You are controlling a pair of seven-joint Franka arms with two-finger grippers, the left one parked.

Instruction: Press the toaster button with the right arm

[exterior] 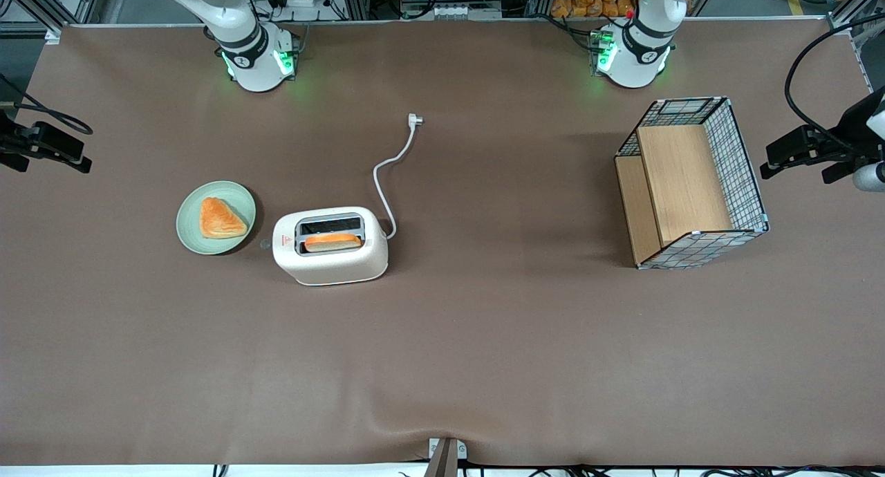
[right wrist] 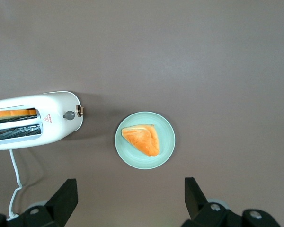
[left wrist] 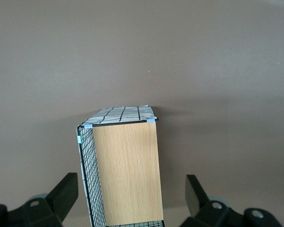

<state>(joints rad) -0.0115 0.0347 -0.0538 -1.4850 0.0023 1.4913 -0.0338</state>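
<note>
The cream-white toaster (exterior: 330, 256) stands on the brown table with an orange toast slice (exterior: 332, 242) in the slot nearer the front camera. It also shows in the right wrist view (right wrist: 47, 127). The small grey button (right wrist: 68, 115) sits on its narrow end, the end facing the plate, and shows faintly in the front view (exterior: 265, 243). My right gripper (right wrist: 130, 198) is at the left edge of the front view. It hangs high above the table near the plate and the toaster's button end, open wide and empty.
A green plate (exterior: 238, 195) with a triangular bread piece (exterior: 220, 218) lies beside the toaster's button end; it also shows in the wrist view (right wrist: 166, 137). The white cord (exterior: 387, 169) runs to a plug (exterior: 415, 119). A wire basket with wooden panels (exterior: 691, 183) stands toward the parked arm's end.
</note>
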